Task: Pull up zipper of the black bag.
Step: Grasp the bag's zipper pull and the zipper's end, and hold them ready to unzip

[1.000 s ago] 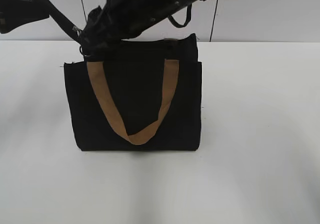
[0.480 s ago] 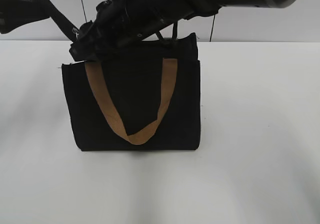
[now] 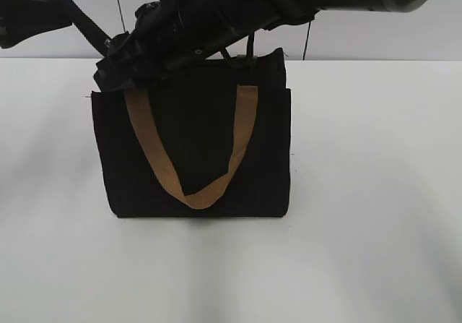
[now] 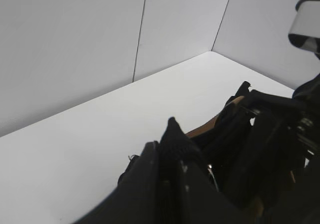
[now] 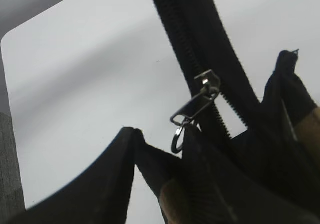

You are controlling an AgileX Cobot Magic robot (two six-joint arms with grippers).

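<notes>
The black bag [image 3: 195, 149] stands upright in mid-table, a tan handle [image 3: 242, 131] hanging down its front. My left gripper [image 3: 110, 47] is up and to the left of the bag's top left corner. In the left wrist view it [image 4: 167, 149] is shut on a peak of the bag's black fabric [image 4: 172, 131]. My right arm reaches across, and my right gripper [image 3: 108, 74] is at the same corner. In the right wrist view the zipper [image 5: 200, 43] runs up the frame and its silver pull tab [image 5: 197, 101] hangs towards my right gripper [image 5: 159, 134]. Its jaws stand apart, the tab's ring beside one fingertip.
The white table [image 3: 375, 193] stretches around the bag, with grey wall panels [image 3: 361, 27] behind it. The right arm reaches over the bag's top left. In the left wrist view the right arm [image 4: 280, 134] is close on the right.
My right gripper has moved left and slightly down along the bag's top to its left corner. The bag's top left corner shifted a little. The left arm has barely moved.
</notes>
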